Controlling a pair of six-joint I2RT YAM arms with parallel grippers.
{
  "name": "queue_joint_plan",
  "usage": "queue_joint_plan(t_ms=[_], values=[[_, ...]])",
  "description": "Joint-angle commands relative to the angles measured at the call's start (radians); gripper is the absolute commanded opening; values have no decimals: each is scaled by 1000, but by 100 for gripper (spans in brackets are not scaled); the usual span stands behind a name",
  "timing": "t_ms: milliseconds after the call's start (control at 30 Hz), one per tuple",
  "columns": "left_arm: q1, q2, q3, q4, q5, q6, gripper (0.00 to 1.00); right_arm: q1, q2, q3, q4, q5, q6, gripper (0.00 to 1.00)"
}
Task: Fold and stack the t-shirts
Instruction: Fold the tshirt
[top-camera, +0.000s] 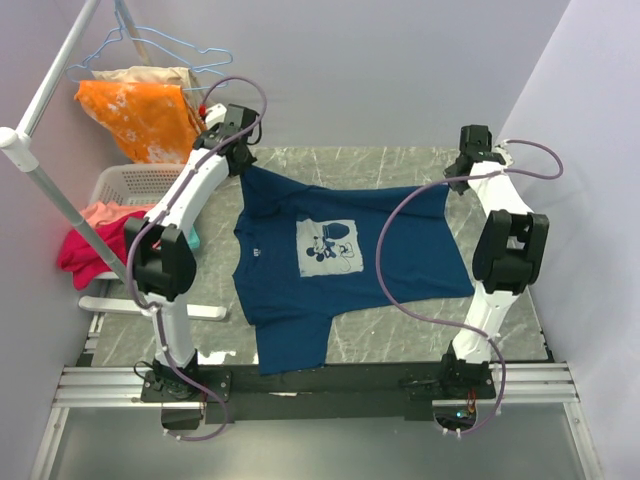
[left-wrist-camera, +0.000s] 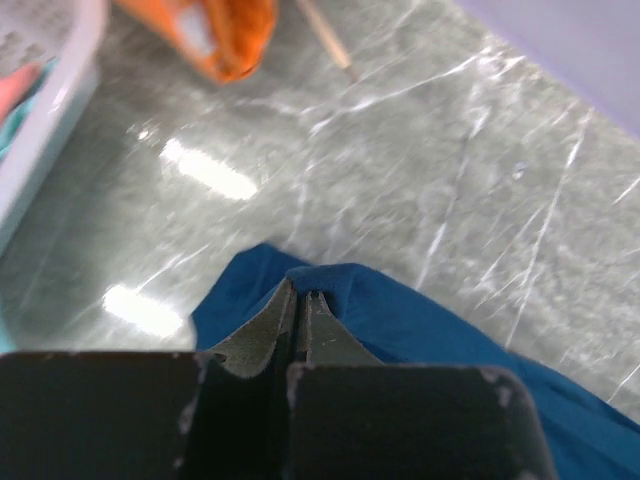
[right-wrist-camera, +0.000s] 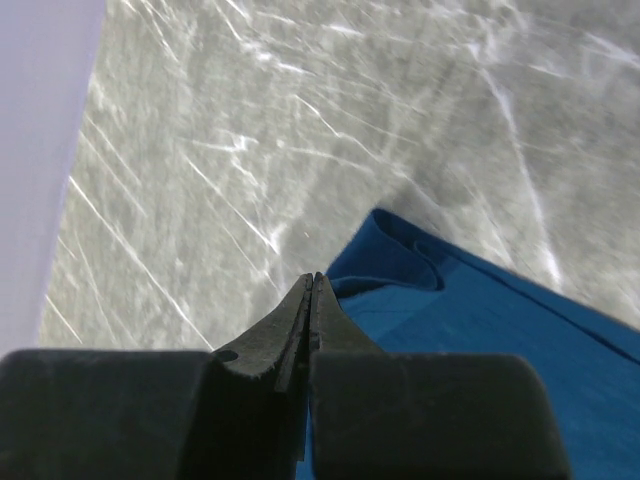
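Note:
A navy blue t-shirt (top-camera: 300, 300) with a pale square cartoon-mouse print (top-camera: 330, 248) lies spread on the grey marble table, its near end hanging towards the table's front edge. My left gripper (top-camera: 243, 162) is shut on the shirt's far left corner; the left wrist view shows the jaws (left-wrist-camera: 300, 292) closed with blue cloth (left-wrist-camera: 430, 320) pinched at the tips. My right gripper (top-camera: 457, 177) is shut on the far right corner; the right wrist view shows closed jaws (right-wrist-camera: 314, 277) with the cloth (right-wrist-camera: 500, 330) running under them. The far edge is stretched between both grippers.
A white laundry basket (top-camera: 130, 185) stands left of the table with red and pink clothes (top-camera: 85, 250) spilling out. An orange garment (top-camera: 140, 115) hangs on a rack with a white pole (top-camera: 60, 200). Walls stand close behind and on the right.

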Motion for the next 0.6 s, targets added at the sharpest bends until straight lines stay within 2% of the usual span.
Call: queue_joint_plan(t_ms=[0,133,400,567], values=[[-3,53,119,35,17,44,1,0,26,31,91,8,46,0],[0,89,159,43,21,59,1,3,21,5,238,-21,39,0],[8,118,179,57,44,64,1,2,36,50,384,-70,13,0],[10,149,219,22,61,64,1,0,111,158,299,-68,22,0]])
